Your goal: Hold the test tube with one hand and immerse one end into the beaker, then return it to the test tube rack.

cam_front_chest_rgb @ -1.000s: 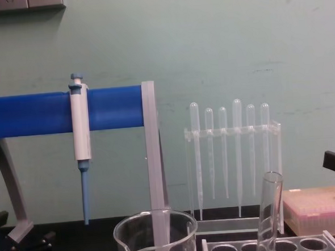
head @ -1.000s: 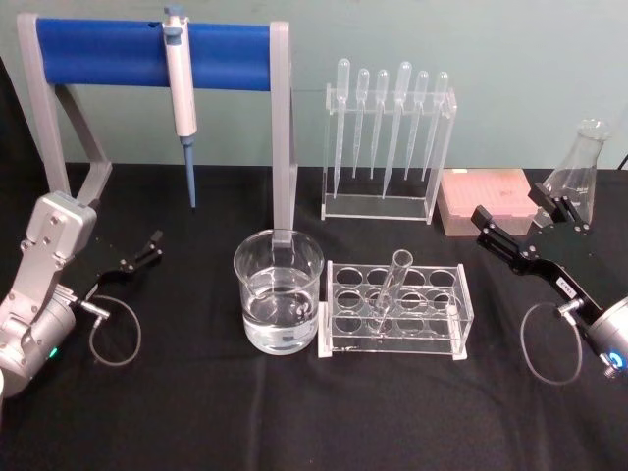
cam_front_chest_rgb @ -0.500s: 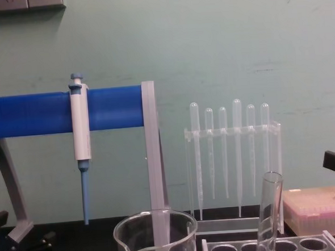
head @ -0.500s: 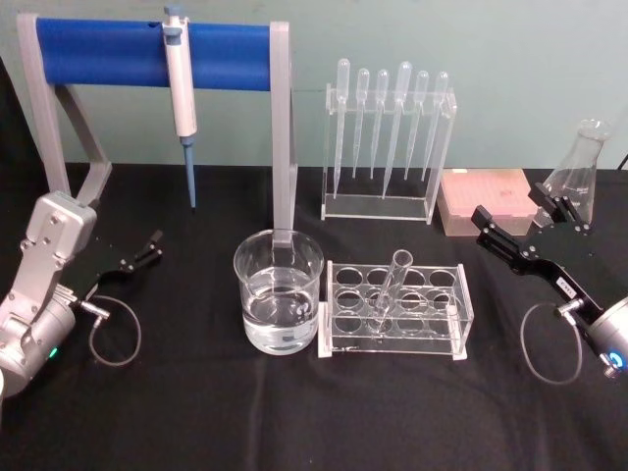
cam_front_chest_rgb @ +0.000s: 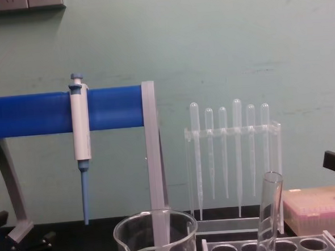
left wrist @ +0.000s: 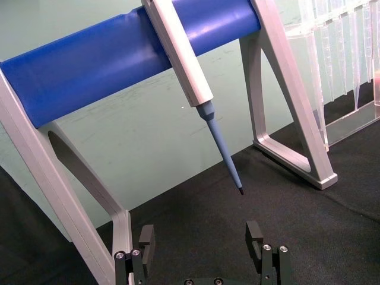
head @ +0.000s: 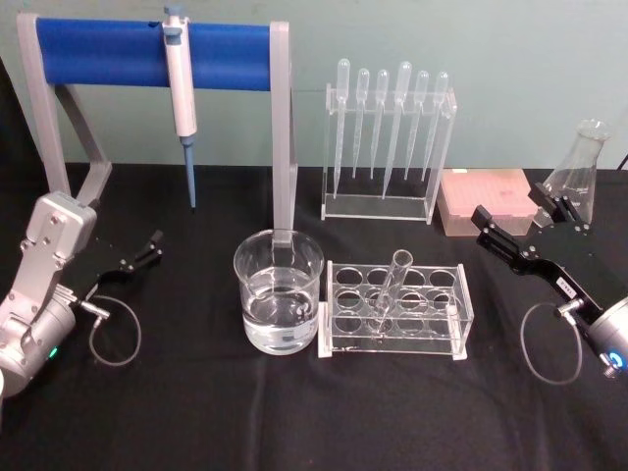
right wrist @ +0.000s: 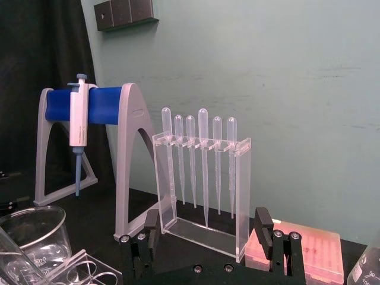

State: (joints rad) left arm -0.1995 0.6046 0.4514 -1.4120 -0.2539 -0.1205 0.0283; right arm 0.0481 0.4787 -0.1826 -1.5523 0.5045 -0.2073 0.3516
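Observation:
The test tube (head: 391, 284) is a clear glass tube leaning in a hole of the clear rack (head: 446, 329); its rimmed mouth (cam_front_chest_rgb: 271, 179) rises above the rack in the chest view. Left of the rack stands the beaker (head: 279, 293), wide and part full of clear liquid, also seen as the beaker (cam_front_chest_rgb: 155, 235) from the side. My left gripper (head: 140, 252) rests open at the table's left, far from the tube; the left wrist view shows its open fingers (left wrist: 145, 237). On the right, my right gripper (head: 520, 214) is open with nothing held, as the right wrist view's gripper (right wrist: 207, 221) confirms.
A blue-barred stand (head: 147, 51) with a hanging pipettor (head: 180, 93) is at the back left. A clear holder of plastic pipettes (head: 389, 137) stands behind the rack. A pink tip box (head: 486, 201) and a glass flask (head: 579, 172) sit at the back right.

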